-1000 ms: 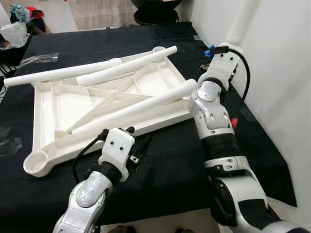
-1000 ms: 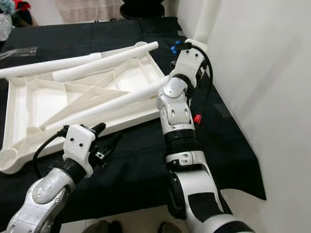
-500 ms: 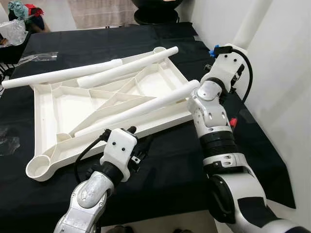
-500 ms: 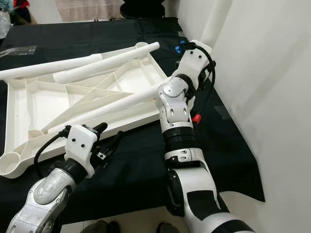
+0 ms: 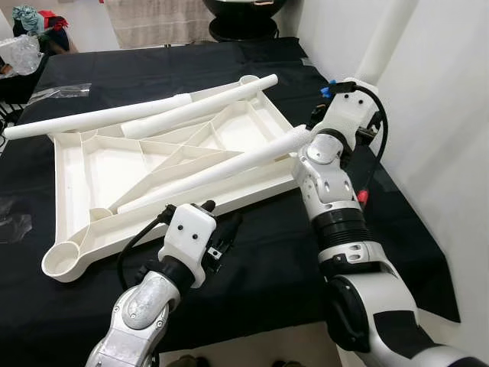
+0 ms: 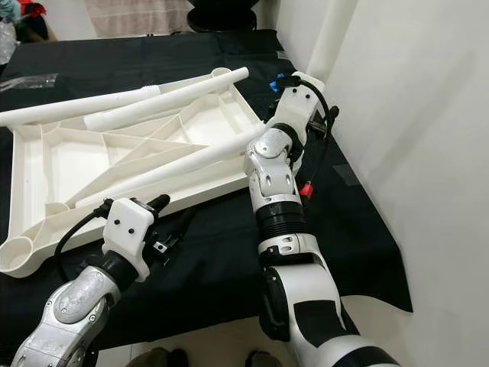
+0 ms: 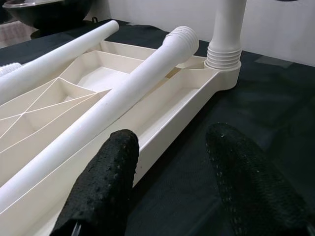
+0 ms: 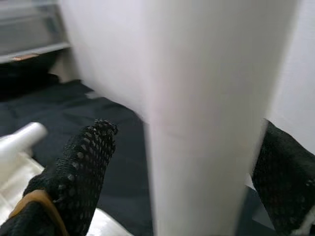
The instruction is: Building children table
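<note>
Left eye view: upturned white tabletop [image 5: 84, 164] on black cloth, one upright leg [image 5: 386, 42] screwed in at two o'clock, right gripper [image 8: 172, 162] spread around it, three legs loose, left gripper [image 7: 172, 182] open, empty.

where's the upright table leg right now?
The upright table leg stands screwed into the near-right corner socket of the upturned white tabletop, by the wall on the robot's right. The right claw sits open around it.

Your left tool [image 7: 167, 182] has bare black surface [image 5: 260, 260] ahead; the tabletop frame [image 5: 114, 164] with loose legs [image 5: 206, 172] blocks farther reach. The upright leg [image 8: 211, 123] fills your right tool's [image 8: 182, 162] gap.
</note>
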Available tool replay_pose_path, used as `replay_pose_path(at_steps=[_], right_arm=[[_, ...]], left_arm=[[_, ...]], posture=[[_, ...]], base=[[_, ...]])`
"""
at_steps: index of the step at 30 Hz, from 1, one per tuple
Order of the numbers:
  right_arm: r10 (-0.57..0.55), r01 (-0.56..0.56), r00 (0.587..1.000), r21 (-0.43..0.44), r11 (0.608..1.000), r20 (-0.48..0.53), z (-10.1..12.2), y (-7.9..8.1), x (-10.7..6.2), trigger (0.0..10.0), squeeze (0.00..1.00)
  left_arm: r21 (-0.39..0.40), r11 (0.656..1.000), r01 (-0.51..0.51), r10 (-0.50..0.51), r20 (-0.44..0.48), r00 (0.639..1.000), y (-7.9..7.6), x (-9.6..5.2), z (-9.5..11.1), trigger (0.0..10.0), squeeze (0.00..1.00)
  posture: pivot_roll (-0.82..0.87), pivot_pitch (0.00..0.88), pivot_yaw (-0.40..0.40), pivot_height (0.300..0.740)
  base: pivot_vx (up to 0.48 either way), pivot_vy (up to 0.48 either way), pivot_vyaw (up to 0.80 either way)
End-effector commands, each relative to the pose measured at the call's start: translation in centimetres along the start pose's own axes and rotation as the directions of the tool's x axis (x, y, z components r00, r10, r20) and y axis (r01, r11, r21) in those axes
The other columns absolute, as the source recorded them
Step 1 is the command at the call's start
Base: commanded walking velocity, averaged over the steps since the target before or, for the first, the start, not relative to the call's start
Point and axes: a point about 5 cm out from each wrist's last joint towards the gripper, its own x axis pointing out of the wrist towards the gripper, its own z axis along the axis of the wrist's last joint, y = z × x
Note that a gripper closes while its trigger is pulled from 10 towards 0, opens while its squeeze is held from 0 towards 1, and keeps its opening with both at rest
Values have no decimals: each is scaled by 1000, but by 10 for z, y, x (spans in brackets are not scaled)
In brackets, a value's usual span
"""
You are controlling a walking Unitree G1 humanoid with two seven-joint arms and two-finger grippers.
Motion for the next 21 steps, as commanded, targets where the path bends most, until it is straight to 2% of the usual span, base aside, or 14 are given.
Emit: replay_pose_path(at_steps=[1,4,6,7,9,11,12,14,18,19,20,21], right_arm=[[60,-60,998,16,998,29,6,4,0,10000,0],[142,-144,988,35,989,66,9,-5,6,10000,0],[150,-153,986,40,987,76,10,-9,7,10000,0],[161,-164,983,25,986,93,11,-17,11,10000,0],[161,-164,983,25,986,93,11,-17,11,10000,0],[166,-168,981,8,986,98,9,-28,16,10000,0],[166,-168,981,8,986,98,9,-28,16,10000,0],[175,-175,980,-7,985,93,4,-40,22,10000,0],[263,-264,962,11,964,74,-2,-46,26,10000,0],[338,-340,938,2,941,76,-4,-47,27,10000,0],[338,-340,938,2,941,76,-4,-47,27,10000,0],[424,-427,903,40,903,62,-6,-47,27,10000,0]], left_arm=[[-1,1000,6,-6,3,1000,-3,-1,-1,10000,0],[-1,1000,4,-4,5,1000,-3,-1,-1,10000,0],[-1,1000,3,-3,6,1000,-2,-1,0,10000,0],[-1,1000,3,-3,7,1000,-2,0,0,10000,0],[-1,1000,3,-3,7,1000,-2,0,0,10000,0],[-2,1000,4,-4,8,1000,-2,0,0,10000,0],[-2,1000,4,-4,8,1000,-2,0,0,10000,0],[-1,1000,5,-5,11,1000,-3,1,0,10000,0],[1,1000,7,-7,13,1000,-2,1,1,10000,0],[2,1000,7,-7,13,1000,-2,1,1,10000,0],[2,1000,7,-7,13,1000,-2,1,1,10000,0],[4,1000,7,-7,13,1000,-2,1,1,10000,0]], posture=[[22,127,-42,740],[21,128,-41,740],[21,128,-41,740],[20,127,-41,740],[20,127,-41,740],[19,130,-37,740],[19,130,-37,740],[19,130,-37,740],[24,130,-37,740],[24,130,-37,740],[24,130,-37,740],[26,131,-35,740]], base=[[0,0,0],[0,0,0],[0,0,0],[0,0,0],[0,0,0],[0,0,0],[0,0,0],[0,0,0],[0,0,0],[0,0,0],[0,0,0],[0,0,0]])
